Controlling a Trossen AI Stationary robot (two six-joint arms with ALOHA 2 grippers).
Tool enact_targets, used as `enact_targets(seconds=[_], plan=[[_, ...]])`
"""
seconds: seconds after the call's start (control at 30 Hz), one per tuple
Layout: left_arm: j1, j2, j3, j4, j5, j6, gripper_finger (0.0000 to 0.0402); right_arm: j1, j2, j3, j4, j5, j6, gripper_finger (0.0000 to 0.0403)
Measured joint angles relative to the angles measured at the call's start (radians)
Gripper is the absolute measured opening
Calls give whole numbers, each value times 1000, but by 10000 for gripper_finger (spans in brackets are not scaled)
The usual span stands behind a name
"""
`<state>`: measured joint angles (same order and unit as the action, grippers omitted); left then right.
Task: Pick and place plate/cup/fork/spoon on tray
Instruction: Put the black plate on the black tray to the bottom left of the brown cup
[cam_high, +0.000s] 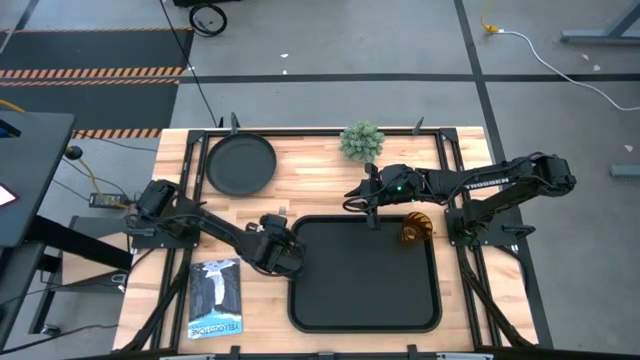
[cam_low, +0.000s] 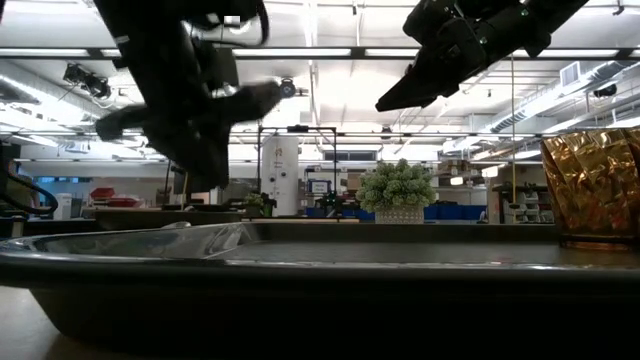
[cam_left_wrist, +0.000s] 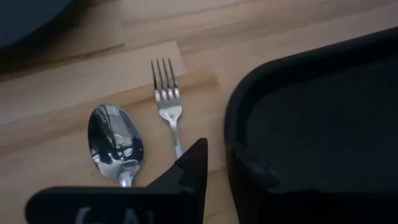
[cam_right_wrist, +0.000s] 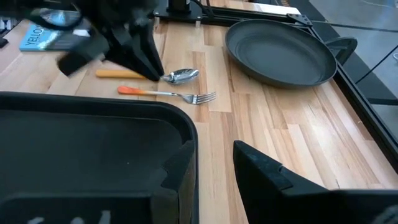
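Fork (cam_left_wrist: 168, 102): lower centre, beside spoon (cam_left_wrist: 115, 143), just off tray (cam_left_wrist: 298, 106) corner. Left gripper (cam_high: 278, 250) poised over it, fingers spread; judged pick step, next descend and pinch. Right gripper (cam_high: 372, 195) spread, waiting.

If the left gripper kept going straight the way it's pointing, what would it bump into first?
Probably the fork and spoon: the left gripper points at them, lying side by side on the wood beside the tray. The plate lies farther on. Depth is hard to judge.
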<state>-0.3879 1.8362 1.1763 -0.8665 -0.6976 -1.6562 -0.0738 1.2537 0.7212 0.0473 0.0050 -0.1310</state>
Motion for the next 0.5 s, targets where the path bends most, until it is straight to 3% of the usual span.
enact_targets(seconds=[0.23, 0.5], plan=[[31, 67, 0, -1, 102, 18, 105, 0, 0, 0, 2, -9, 0, 116], [57, 76, 0, 5, 134, 58, 110, 2, 0, 0, 21, -33, 5, 116]])
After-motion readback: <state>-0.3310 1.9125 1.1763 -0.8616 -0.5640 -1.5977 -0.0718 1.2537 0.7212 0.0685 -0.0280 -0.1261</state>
